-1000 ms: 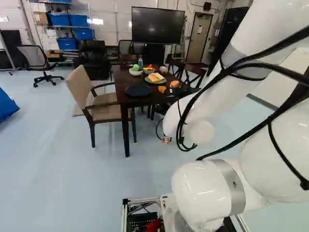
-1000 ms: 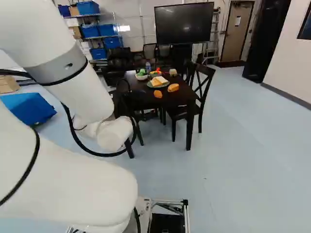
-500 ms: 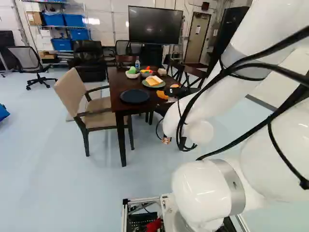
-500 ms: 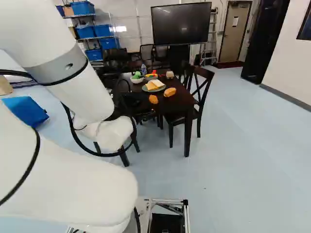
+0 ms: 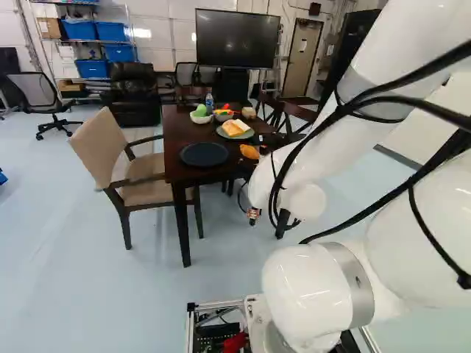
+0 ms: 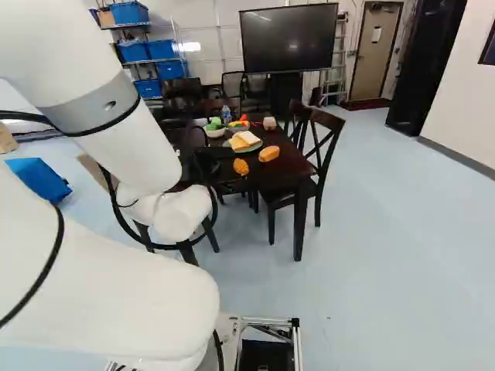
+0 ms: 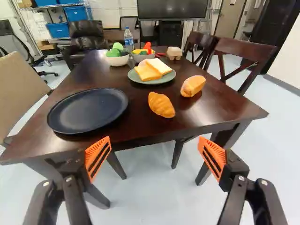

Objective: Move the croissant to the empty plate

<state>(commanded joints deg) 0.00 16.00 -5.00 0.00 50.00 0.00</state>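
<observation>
While jaws stand wide, orange pads [image 7: 97, 158] well apart, croissant [image 7: 161, 105] sits on dk wood tbl [image 7: 225, 105] ahead, btwn dk blue plate [image 7: 89, 110] & bread roll [image 7: 193, 86], nr tbl edge.

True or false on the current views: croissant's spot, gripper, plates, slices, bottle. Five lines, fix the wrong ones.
1. The croissant lies directly on the table. True.
2. The croissant is gripped. False: the gripper is open, holding nothing.
3. The slices lie on the green plate. True.
4. Both plates hold food. False: the dark plate is empty.
5. The bottle stands upright. True.
</observation>
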